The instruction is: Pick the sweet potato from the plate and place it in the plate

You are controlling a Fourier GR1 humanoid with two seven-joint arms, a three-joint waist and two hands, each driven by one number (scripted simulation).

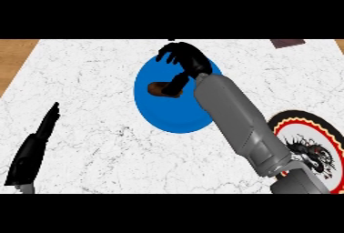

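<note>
Reaching to frame centre, the right hand (181, 58) is curled over the sweet potato (163, 88) on the blue plate (168, 116), apparently letting go of it; whether the fingers still clamp it cannot be told. The blue plate is judged the destination. The left hand (33, 148) is rested at lower left, fingers straight.
</note>
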